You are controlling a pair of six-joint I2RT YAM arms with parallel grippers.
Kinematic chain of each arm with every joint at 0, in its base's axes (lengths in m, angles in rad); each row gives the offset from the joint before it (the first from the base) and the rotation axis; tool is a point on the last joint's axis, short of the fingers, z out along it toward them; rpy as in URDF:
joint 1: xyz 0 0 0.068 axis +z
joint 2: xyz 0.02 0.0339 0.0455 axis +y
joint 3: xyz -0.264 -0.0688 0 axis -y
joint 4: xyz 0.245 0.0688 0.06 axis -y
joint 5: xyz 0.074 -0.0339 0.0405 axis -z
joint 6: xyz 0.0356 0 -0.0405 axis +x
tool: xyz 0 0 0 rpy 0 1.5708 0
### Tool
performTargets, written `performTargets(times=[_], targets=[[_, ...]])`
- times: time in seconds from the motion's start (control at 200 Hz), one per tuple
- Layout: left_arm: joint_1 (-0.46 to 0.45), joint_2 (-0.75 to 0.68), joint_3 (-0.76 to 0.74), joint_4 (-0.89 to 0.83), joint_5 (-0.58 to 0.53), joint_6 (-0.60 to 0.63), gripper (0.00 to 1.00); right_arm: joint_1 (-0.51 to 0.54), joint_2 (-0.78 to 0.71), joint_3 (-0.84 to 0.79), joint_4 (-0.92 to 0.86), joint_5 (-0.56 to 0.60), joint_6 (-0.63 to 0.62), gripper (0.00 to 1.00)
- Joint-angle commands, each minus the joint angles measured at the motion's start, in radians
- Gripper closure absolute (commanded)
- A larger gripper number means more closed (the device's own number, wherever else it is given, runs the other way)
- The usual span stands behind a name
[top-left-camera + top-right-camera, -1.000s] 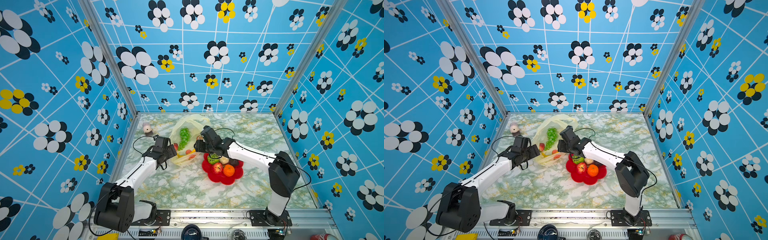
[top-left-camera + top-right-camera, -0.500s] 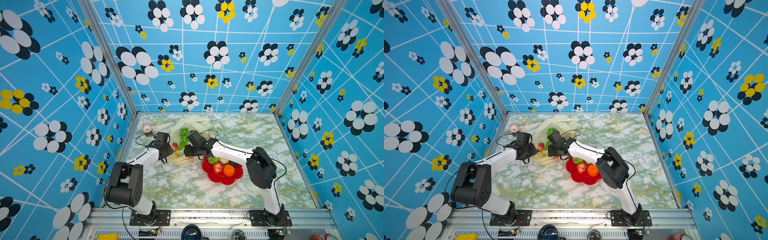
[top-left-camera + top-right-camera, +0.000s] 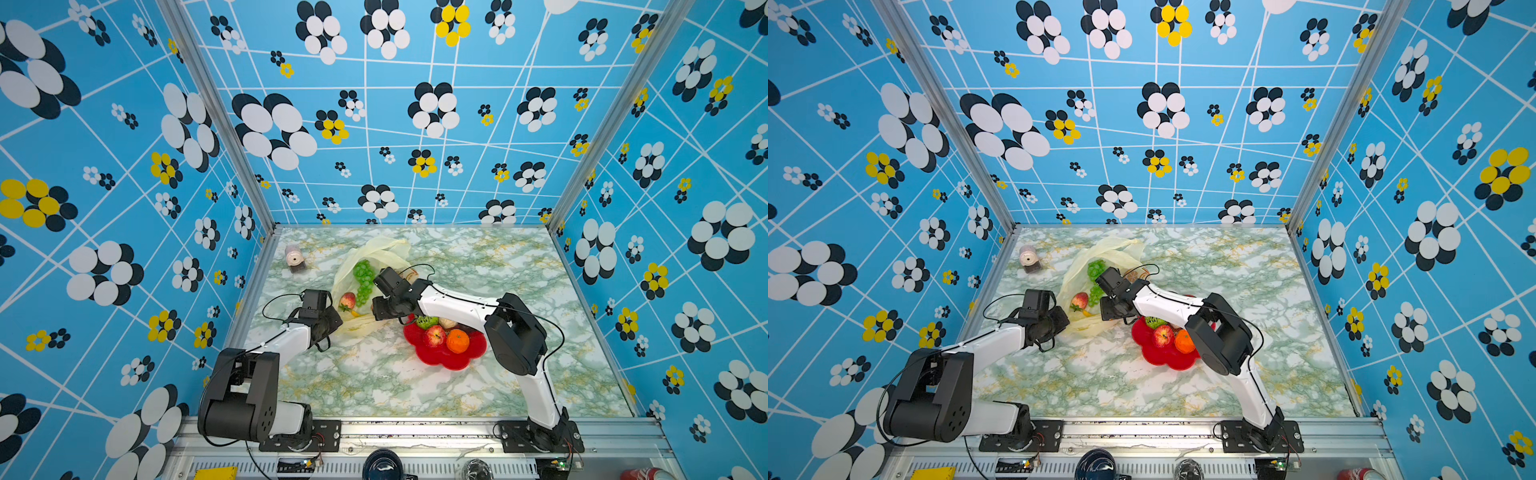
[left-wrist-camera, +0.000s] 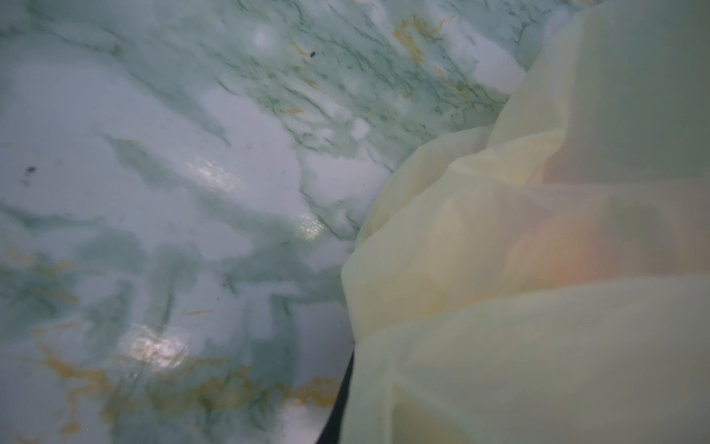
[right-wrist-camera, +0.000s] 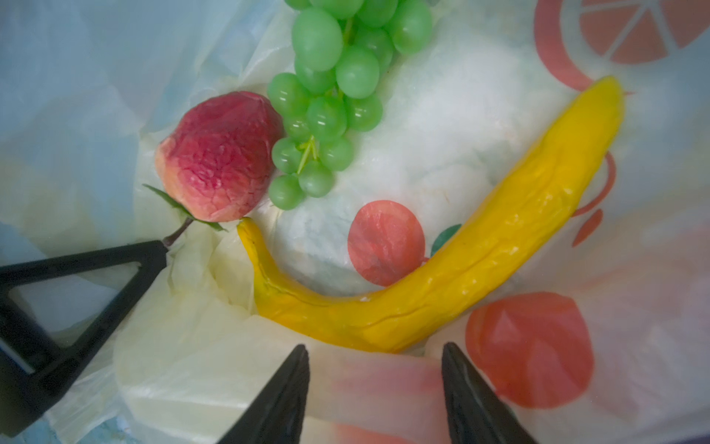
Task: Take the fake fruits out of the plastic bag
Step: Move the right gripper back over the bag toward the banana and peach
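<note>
The right claw (image 5: 374, 369) hangs inside the mouth of the plastic bag (image 3: 386, 249), its jaws apart and empty. The banana (image 5: 461, 269) lies just beyond its tips. This is the fruit nearest that claw, and the right arm is plainly the closer of the two.

The stretch of banana in front of the tips runs almost along the line on which the jaws close, then curves away. I judge the wrist needs a turn, so that the jaws close across the banana and not along it.

The peach (image 3: 348, 300) sits left of the right claw, touching the banana's stem end. The green grapes (image 3: 363, 276) lie just to the far side of it.

The left claw (image 3: 336, 325) is closed at the bag's near-left edge, apparently pinching the film, which bunches at its tip close to the peach's stalk.

Room is tight on the left. The clear way out is up and right, toward the red plate (image 3: 440, 362) on the table (image 3: 374, 386), where an apple (image 3: 433, 334) and an orange (image 3: 458, 340) already rest.
</note>
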Motion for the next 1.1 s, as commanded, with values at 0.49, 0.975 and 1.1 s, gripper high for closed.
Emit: performTargets(times=[0.49, 0.975, 1.1], targets=[[-0.053, -0.024, -0.087, 0.125, 0.035, -0.057, 0.99, 0.015, -0.086, -0.158, 0.044, 0.015, -0.062, 0.43], [-0.073, -0.028, -0.144, 0.229, 0.103, -0.096, 1.00, 0.052, -0.046, 0.086, 0.001, -0.040, 0.007, 0.46], [-0.077, -0.025, -0.154, 0.254, 0.110, -0.105, 1.00, 0.072, -0.014, 0.110, 0.024, -0.068, 0.090, 0.50]])
